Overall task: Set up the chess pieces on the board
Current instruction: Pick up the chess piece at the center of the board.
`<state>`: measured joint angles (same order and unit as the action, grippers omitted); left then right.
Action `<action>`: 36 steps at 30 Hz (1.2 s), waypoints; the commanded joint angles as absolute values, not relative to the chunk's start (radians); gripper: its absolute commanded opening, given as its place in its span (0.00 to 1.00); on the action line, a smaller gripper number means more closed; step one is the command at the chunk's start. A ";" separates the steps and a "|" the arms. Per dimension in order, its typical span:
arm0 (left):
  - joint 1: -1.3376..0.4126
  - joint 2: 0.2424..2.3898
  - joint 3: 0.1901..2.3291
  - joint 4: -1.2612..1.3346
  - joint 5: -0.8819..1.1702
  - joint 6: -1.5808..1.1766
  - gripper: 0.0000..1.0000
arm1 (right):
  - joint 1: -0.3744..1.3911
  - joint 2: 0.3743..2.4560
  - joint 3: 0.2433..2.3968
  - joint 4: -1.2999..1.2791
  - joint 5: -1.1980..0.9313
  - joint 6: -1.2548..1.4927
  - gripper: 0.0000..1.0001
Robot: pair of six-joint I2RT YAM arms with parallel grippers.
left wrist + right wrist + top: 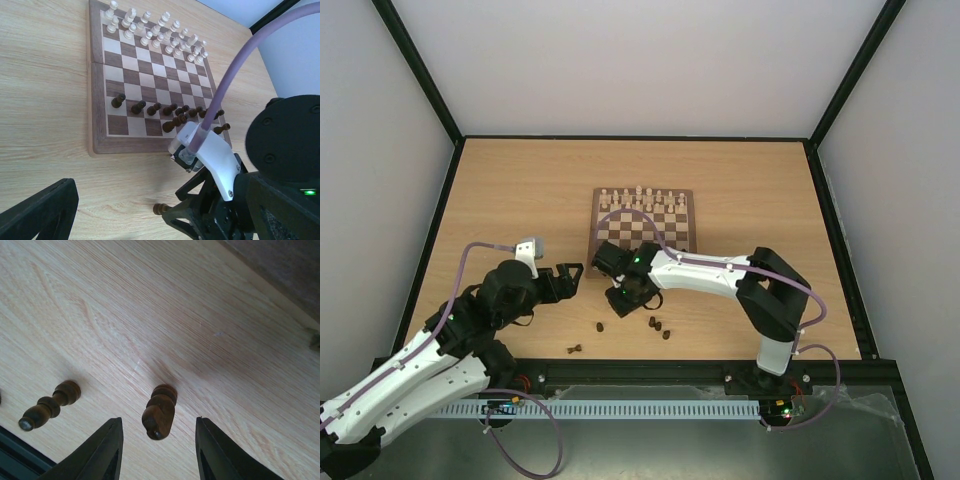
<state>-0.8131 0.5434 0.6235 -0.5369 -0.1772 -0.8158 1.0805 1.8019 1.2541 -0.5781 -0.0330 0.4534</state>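
Observation:
The board [665,232] lies mid-table, pale chess pieces [642,196] lined along its far side. In the left wrist view, dark pieces [155,107] stand along the near rows of the board [150,75]. My right gripper [620,300] hangs just off the board's near edge. Its jaws [158,426] are open on either side of an upright dark piece [160,411], without touching it. A second dark piece [47,407] lies to its left. My left gripper [570,278] is open and holds nothing, left of the right gripper; both fingers show.
Loose dark pieces lie on the tabletop near the front edge [600,326], [575,349], [653,323]. The right arm's wrist and purple cable [235,65] fill the right of the left wrist view. Black frame rails bound the table.

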 commanded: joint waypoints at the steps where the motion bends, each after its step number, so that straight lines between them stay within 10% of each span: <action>1: -0.808 0.539 0.650 -0.549 -0.190 -0.821 0.95 | 1.090 1.836 1.268 -0.590 -0.051 0.446 0.40; 20: -0.808 0.540 0.649 -0.547 -0.190 -0.819 0.95 | 1.091 1.849 1.275 -0.601 -0.022 0.455 0.11; 36: -0.808 0.562 0.656 -0.536 -0.185 -0.797 0.95 | 0.926 1.632 1.296 -0.813 0.188 0.460 0.12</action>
